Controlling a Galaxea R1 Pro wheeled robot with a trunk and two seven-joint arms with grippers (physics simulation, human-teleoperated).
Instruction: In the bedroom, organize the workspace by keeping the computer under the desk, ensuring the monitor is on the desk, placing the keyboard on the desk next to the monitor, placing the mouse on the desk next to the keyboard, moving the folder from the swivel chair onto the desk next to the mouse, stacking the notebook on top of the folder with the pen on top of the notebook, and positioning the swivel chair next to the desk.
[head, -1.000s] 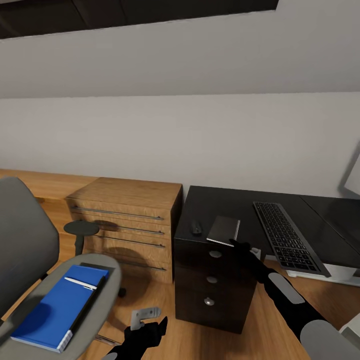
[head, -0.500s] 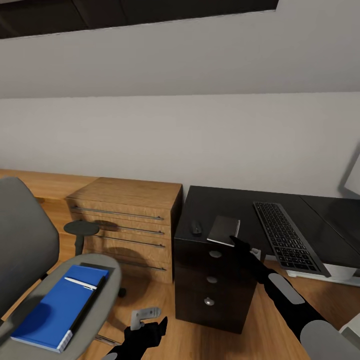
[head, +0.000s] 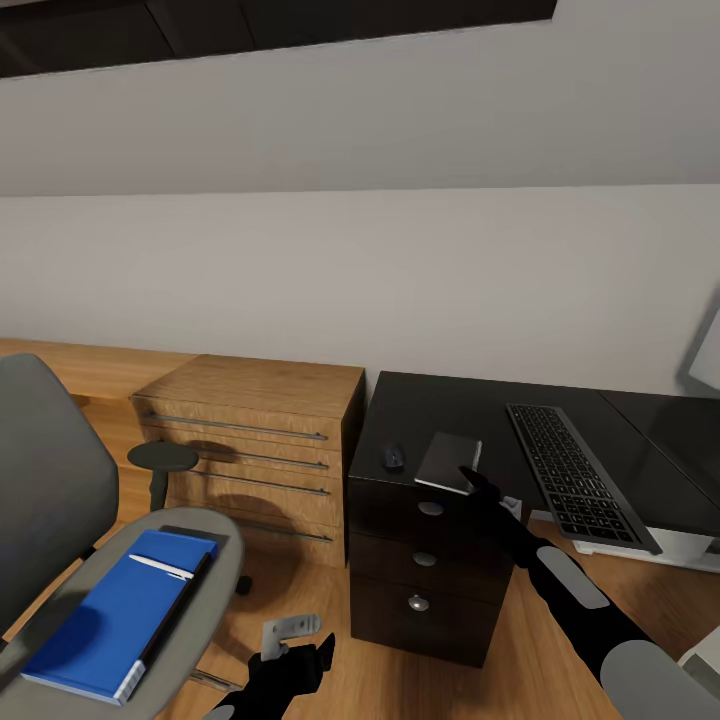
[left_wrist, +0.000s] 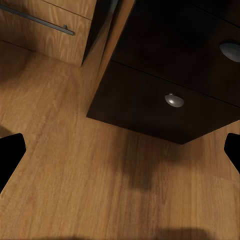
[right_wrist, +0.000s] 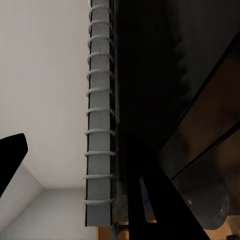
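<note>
Your right pincer (head: 470, 478) is up at the front edge of the black surface (head: 480, 410), its fingers open around the near edge of the dark grey notebook (head: 447, 460). The notebook lies flat on the surface; in the right wrist view its white spiral binding (right_wrist: 99, 115) runs along the dark cover. Just beside the notebook, toward the wooden dresser (head: 255, 440), sits the small dark mouse (head: 393, 457). On the notebook's other side the keyboard (head: 575, 470) lies flat on the surface, apart from it, and the white edge of the monitor (head: 706, 355) shows at the far right.

Your left pincer (head: 290, 655) hangs low over the plank floor (head: 330, 640), fingers spread wide and holding nothing; in its wrist view it faces the black drawer unit (left_wrist: 165, 95).

The swivel chair (head: 60, 520) stands well to the left of the surface, with the dresser between them. The blue folder (head: 120, 610) lies on its seat, and the pen (head: 160, 566) rests on top of the folder.
</note>
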